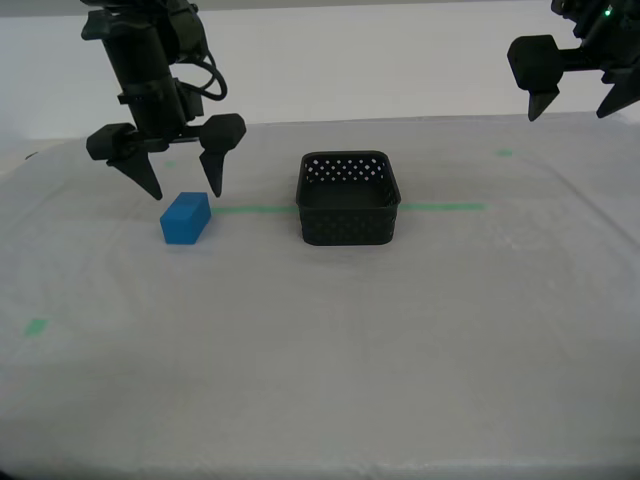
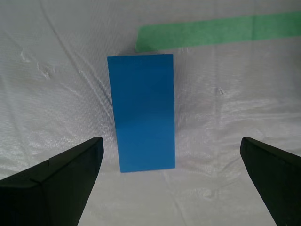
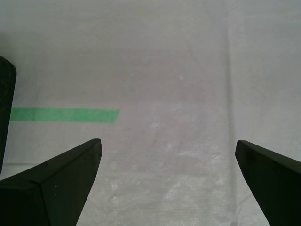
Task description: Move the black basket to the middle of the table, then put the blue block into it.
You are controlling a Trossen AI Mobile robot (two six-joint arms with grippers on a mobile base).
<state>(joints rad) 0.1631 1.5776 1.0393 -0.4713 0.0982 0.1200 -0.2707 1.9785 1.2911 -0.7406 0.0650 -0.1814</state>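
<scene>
Toward the exterior view's left, my second gripper (image 1: 184,187) hangs spread wide just above the blue block (image 1: 185,218), which lies on the table (image 1: 320,380). Near the middle sits the black basket (image 1: 348,198), seemingly empty. My first gripper (image 1: 577,107) hovers apart at that view's upper right.

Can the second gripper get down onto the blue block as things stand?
Probably yes. My second gripper hangs open just above the blue block, which the second wrist view shows lying between the fingertips. Nothing lies between them, and the black basket stands apart near the exterior view's middle.
</scene>
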